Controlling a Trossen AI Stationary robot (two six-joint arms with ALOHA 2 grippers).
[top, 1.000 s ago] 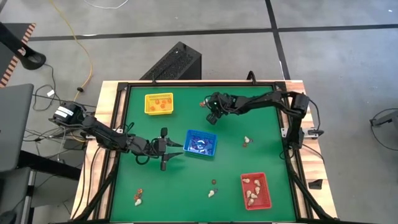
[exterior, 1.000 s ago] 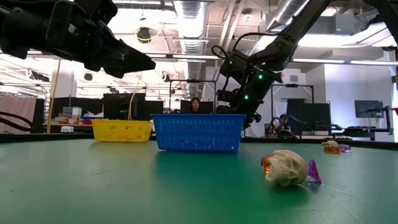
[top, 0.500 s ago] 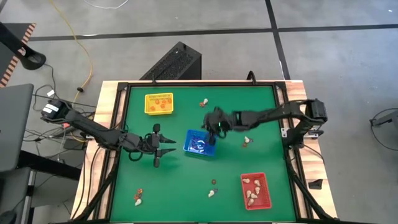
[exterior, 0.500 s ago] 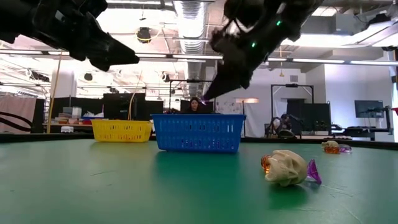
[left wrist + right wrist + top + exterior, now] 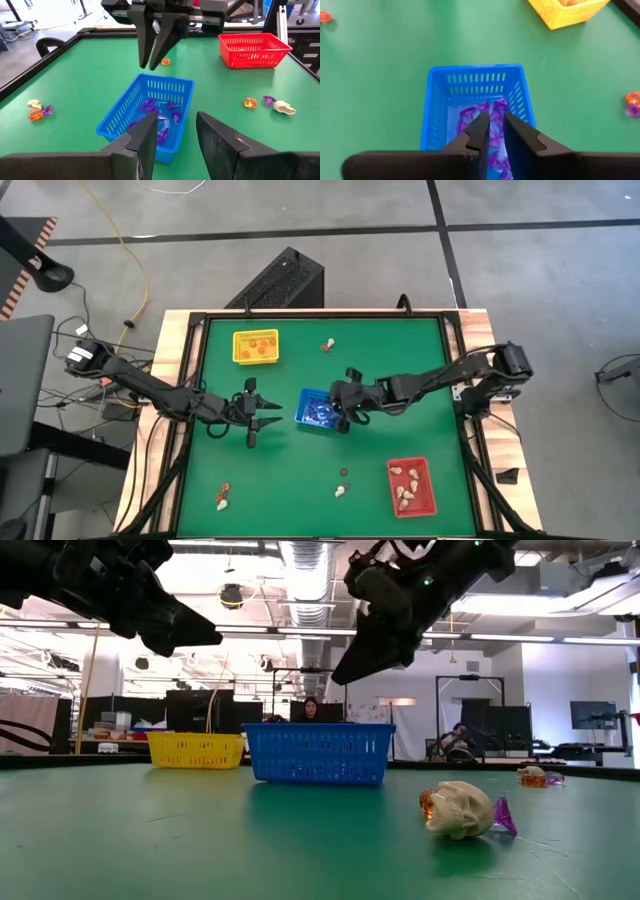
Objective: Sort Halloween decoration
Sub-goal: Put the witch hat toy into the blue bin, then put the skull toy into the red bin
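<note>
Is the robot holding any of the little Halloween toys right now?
No. The right hand hangs over the blue tray with a small empty gap between its fingers. The left hand waits beside the tray, open and empty.

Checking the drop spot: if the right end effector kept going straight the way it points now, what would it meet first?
The right end effector points down into the blue tray, so it would likely first meet the purple trinkets lying on the tray's floor. Its height above them is hard to judge.

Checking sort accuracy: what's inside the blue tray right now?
The blue tray holds several purple trinkets on its floor. The right gripper hangs above it, slightly parted, hiding part of the floor in its own view, so an exact count isn't possible.
</note>
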